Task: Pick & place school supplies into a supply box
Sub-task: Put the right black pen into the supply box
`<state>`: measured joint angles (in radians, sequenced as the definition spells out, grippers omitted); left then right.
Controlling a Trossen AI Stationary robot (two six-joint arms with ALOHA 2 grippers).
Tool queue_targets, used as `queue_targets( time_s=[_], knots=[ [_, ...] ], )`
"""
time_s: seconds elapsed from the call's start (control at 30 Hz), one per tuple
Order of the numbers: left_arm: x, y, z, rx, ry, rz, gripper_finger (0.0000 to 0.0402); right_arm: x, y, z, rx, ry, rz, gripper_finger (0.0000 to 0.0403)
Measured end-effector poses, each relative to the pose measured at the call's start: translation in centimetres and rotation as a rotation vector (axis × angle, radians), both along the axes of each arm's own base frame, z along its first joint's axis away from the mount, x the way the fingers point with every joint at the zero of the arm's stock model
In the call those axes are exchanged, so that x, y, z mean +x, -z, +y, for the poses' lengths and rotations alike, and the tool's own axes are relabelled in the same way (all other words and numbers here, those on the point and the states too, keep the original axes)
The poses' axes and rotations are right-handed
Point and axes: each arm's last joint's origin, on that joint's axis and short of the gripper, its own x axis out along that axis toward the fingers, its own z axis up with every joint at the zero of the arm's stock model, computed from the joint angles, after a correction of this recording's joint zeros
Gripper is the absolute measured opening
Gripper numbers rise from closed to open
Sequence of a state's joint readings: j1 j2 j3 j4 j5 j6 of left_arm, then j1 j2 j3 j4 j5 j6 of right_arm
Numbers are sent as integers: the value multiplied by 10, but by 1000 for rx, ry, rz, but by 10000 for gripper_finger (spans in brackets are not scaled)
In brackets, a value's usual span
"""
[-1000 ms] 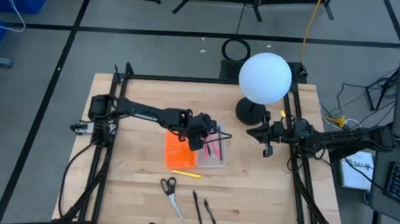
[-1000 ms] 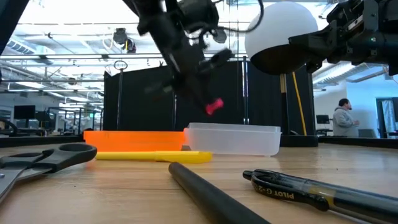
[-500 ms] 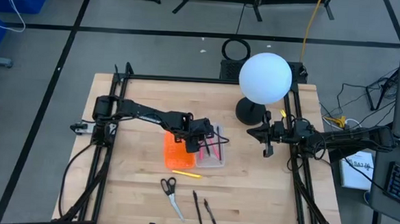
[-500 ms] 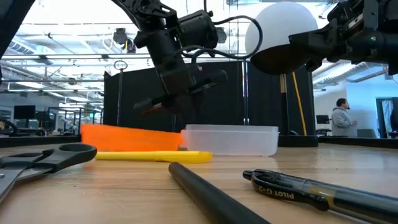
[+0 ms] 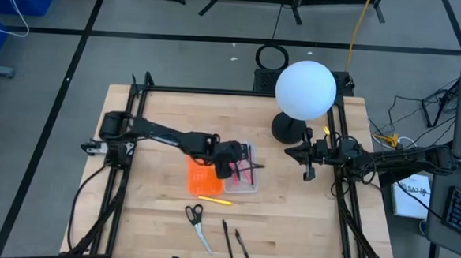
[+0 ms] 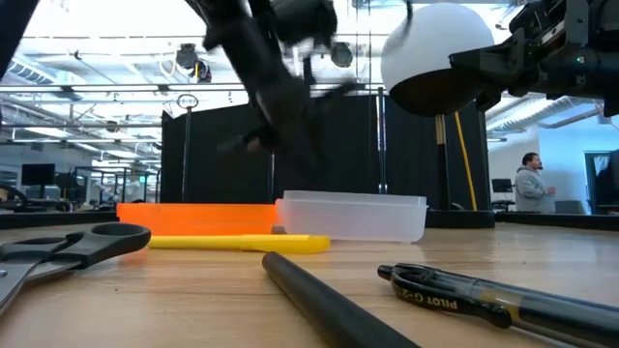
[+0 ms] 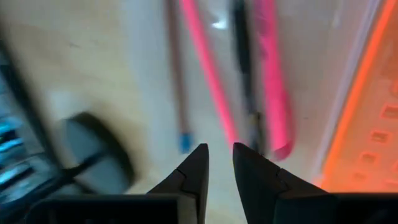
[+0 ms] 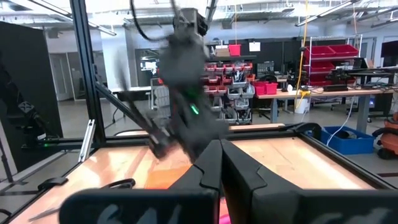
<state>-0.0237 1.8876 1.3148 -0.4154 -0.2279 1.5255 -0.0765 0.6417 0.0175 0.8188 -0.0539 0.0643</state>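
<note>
- The left end effector point(image 5: 237, 162) hangs just above the clear tray of the supply box point(image 5: 246, 187), in the middle of the worktop point(image 5: 160, 117).
- Its two fingers point(image 7: 193, 174) have a small gap between them, and nothing sits in that gap. It is let go and empty.
- Pink pens point(image 7: 273, 93) and a thin reddish-brown pencil point(image 7: 176, 74) lie inside the tray, right under it.
- The orange half point(image 5: 200, 177) of the box lies flat, joined to the tray.
- So this step looks like dropping a pen into the box, and it seems done.
- Still out on the worktop, near the front: a yellow pencil point(image 5: 214, 199) just beside the box, the scissors point(image 5: 197, 224), and two dark pens point(image 5: 236, 241).
- Next, the left arm should probably lift clear and go to one of these. The yellow pencil is closest. It is thin and lies flat, so the fingers must open wide and come down across it.
- The right end effector point(image 5: 308, 158) waits by the lamp point(image 5: 304, 89), pinched tight on nothing.
</note>
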Motion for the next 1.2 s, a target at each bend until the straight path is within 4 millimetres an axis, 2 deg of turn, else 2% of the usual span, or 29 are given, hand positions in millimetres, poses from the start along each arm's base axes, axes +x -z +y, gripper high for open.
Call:
queue_targets(
  time_s=[0.13, 0.23, 0.33, 0.43, 0.53, 0.6, 0.7, 0.83, 1.03, 1.1, 1.2],
  knots=[
    [-17, -53, -29, 49, -16, -154, 92, 0, 0, 0, 0, 0, 0, 0],
    [-47, -96, -51, -71, -110, -280, 94, 0, 0, 0, 0, 0, 0, 0],
    [-86, -134, -64, -432, -271, -338, 90, 0, 0, 0, 2, 0, 1, 0],
    [-117, -148, -68, -877, -602, -331, 76, 0, 1, 0, 3, 0, 9, 0],
    [-141, -134, -70, -1041, -845, -347, 46, 0, 3, 0, 5, 0, 29, 0],
    [-152, -118, -75, -1062, -890, -412, 21, 1, 4, 0, 7, 0, 42, 0],
    [-163, -84, -80, -1117, -881, -496, 7, 1, 4, 0, 32, -4, 36, 0],
    [-177, -39, -80, -1239, -715, -631, 12, 1, 3, 0, 57, -7, 34, 0],
    [-215, 13, -54, -1407, -507, -734, 9, 1, 3, 0, 37, -2, 34, 0],
    [-227, 23, -43, -1454, -520, -777, 10, 1, 3, 0, 17, 2, 35, 0],
    [-236, 32, -26, -1457, -628, -878, 4, 1, 3, 0, 0, 6, 34, 0]
  ],
)
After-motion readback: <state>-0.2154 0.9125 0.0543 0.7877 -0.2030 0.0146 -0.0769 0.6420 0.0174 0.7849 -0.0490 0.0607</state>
